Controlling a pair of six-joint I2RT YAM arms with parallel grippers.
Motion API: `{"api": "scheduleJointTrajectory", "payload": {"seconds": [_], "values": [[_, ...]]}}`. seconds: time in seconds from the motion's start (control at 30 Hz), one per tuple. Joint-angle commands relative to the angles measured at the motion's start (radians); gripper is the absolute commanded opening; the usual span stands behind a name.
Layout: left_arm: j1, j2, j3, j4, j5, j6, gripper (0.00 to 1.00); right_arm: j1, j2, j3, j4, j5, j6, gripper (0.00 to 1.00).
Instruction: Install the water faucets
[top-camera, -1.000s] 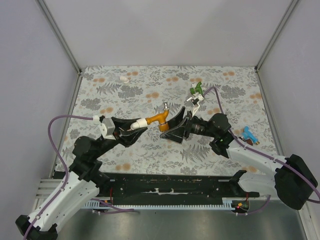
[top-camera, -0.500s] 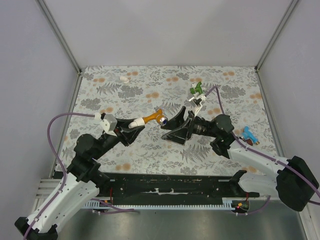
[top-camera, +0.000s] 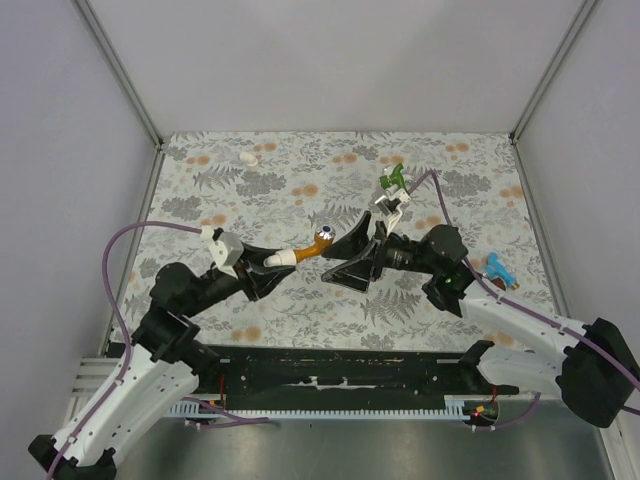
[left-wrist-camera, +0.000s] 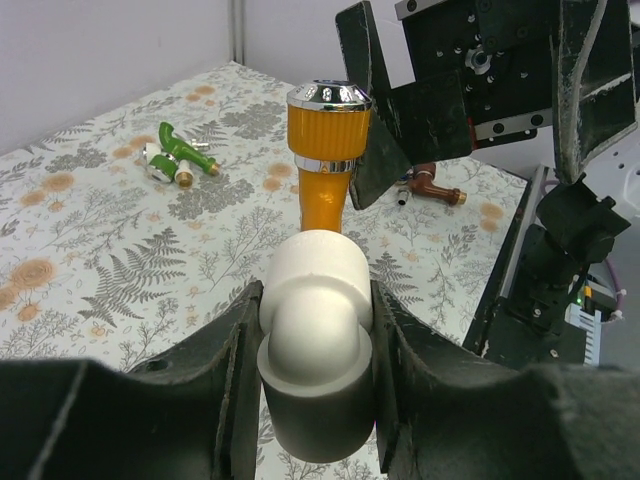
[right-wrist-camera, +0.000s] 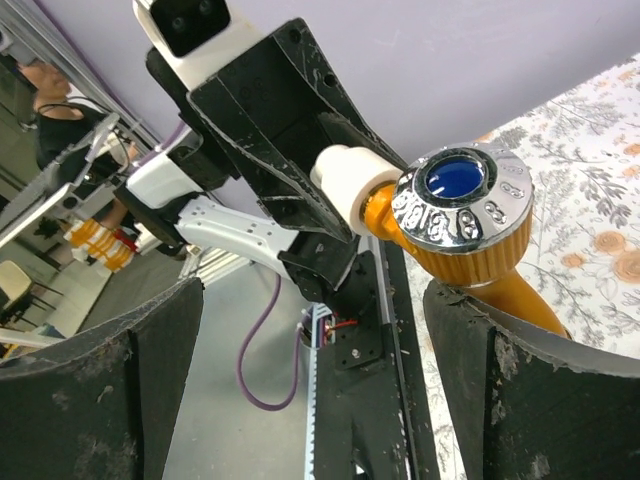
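Note:
My left gripper (top-camera: 265, 268) is shut on a white elbow fitting (left-wrist-camera: 315, 310), held above the table. The orange faucet (top-camera: 305, 248) sticks out of that fitting, its chrome cap (right-wrist-camera: 462, 200) at the far end. My right gripper (top-camera: 345, 250) is open, with its jaws wide apart beside the faucet. In the right wrist view the orange body (right-wrist-camera: 510, 290) lies against one of the fingers (right-wrist-camera: 530, 400). A green faucet (top-camera: 393, 178) lies at the back. A blue faucet (top-camera: 497, 268) lies at the right. A dark red faucet (left-wrist-camera: 432, 187) lies on the table beyond the right gripper.
A small separate white fitting (top-camera: 248, 157) lies at the back left of the floral mat (top-camera: 220, 210). Grey walls close in the table on three sides. The black rail (top-camera: 340, 375) with the arm bases runs along the near edge.
My left gripper has rolled and drawn back a little, so the orange faucet now lies lower with its chrome cap turned towards the top camera. The right gripper has stayed open beside it.

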Motion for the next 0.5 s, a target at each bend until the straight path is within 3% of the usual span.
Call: {"api": "scheduleJointTrajectory", "payload": {"seconds": [0.0, 0.13, 0.33, 0.47], "values": [[-0.008, -0.007, 0.021, 0.125, 0.187, -0.026, 0.02, -0.007, -0.026, 0.073, -0.155, 0.093, -0.139, 0.98], [-0.008, -0.014, -0.005, 0.165, 0.172, -0.067, 0.02, -0.013, -0.060, 0.104, -0.280, 0.110, -0.254, 0.98], [-0.008, -0.019, -0.033, 0.173, 0.023, -0.135, 0.02, -0.016, -0.172, 0.110, -0.454, 0.174, -0.467, 0.98], [-0.008, 0.001, -0.066, 0.251, 0.024, -0.176, 0.02, -0.014, -0.248, 0.078, -0.488, 0.214, -0.582, 0.98]]}}
